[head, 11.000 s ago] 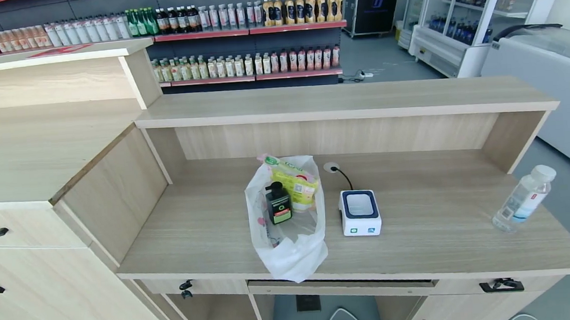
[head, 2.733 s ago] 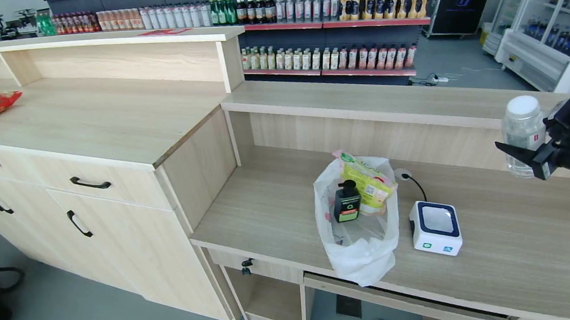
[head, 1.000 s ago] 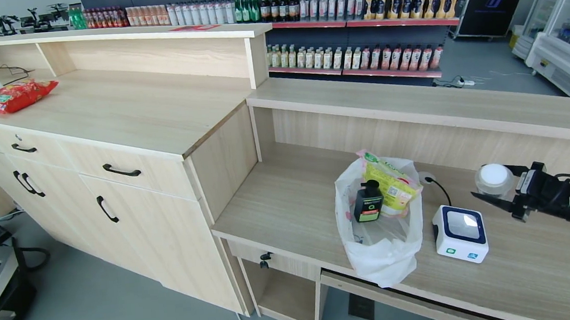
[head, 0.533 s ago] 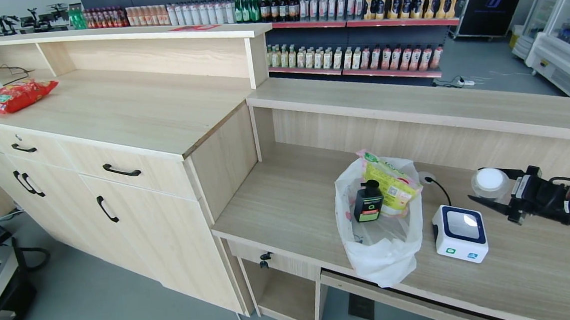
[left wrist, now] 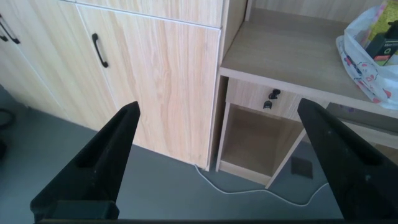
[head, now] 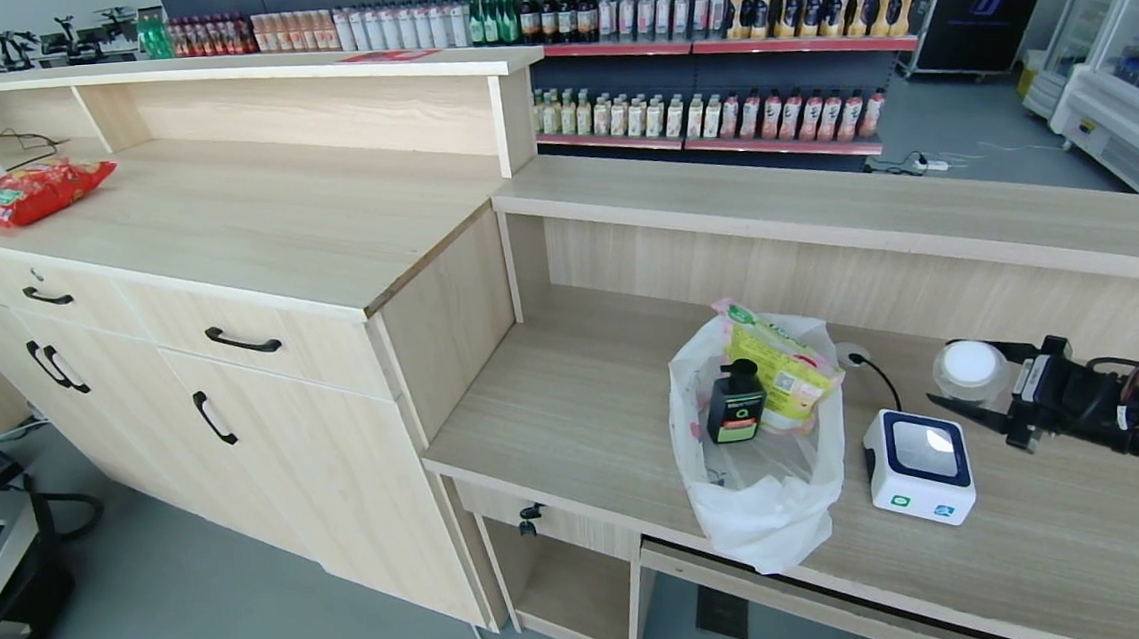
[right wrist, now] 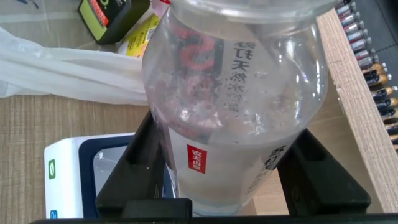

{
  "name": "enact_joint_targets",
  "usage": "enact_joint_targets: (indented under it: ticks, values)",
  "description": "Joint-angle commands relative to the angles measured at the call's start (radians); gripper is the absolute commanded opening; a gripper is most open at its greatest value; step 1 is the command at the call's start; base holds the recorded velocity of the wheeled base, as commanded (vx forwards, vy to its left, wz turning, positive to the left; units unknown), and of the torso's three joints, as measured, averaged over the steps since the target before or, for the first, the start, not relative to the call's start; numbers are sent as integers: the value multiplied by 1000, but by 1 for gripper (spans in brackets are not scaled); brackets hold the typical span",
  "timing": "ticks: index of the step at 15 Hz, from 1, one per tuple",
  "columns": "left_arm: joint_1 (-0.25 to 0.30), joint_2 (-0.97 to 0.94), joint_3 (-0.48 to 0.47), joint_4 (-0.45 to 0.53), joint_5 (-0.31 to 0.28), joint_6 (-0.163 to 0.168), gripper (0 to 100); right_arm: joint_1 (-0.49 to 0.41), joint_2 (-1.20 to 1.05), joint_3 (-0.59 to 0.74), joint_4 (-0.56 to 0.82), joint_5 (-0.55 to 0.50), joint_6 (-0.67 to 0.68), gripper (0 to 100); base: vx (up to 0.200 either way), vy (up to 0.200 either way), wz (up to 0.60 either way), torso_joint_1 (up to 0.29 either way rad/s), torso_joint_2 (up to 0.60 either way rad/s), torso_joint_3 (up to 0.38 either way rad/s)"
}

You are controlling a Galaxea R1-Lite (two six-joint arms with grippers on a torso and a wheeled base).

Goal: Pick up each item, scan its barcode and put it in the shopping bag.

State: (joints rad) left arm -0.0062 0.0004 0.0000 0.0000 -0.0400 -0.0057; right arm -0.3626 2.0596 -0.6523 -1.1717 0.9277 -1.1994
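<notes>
My right gripper (head: 940,372) is shut on a clear water bottle (head: 971,370) with a white cap, held tipped on its side just above and behind the white barcode scanner (head: 919,466). In the right wrist view the bottle (right wrist: 236,106) sits between the black fingers (right wrist: 134,165), label showing, with the scanner (right wrist: 68,180) under it. The white shopping bag (head: 760,467) stands open left of the scanner, holding a black pump bottle (head: 735,405) and a yellow pouch (head: 781,365). My left gripper (left wrist: 217,106) hangs open with nothing in it, low in front of the cabinet doors, the bag (left wrist: 364,62) off to one side.
A raised wooden ledge (head: 822,207) runs behind the lower counter (head: 576,409). The scanner's cable (head: 874,378) leads to a hole in the counter. A red snack bag (head: 34,191) lies far left on the higher counter (head: 253,241). Drinks shelves stand behind.
Over the last second my right gripper has carried the water bottle a little left and down, closer over the scanner. Earlier the bottle stood on the counter's right end and the head camera panned left.
</notes>
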Motion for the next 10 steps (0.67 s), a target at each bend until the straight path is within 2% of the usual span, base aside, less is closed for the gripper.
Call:
enact_joint_targets:
  ticks: [1, 10]
  values:
    - [0, 1, 0, 0, 0, 0, 100, 4, 8, 0, -2, 0, 0, 0, 0, 0, 0, 0, 0, 0]
    - [0, 1, 0, -2, 0, 0, 100, 11, 14, -1, -5, -1, 0, 0, 0, 0, 0, 0, 0, 0]
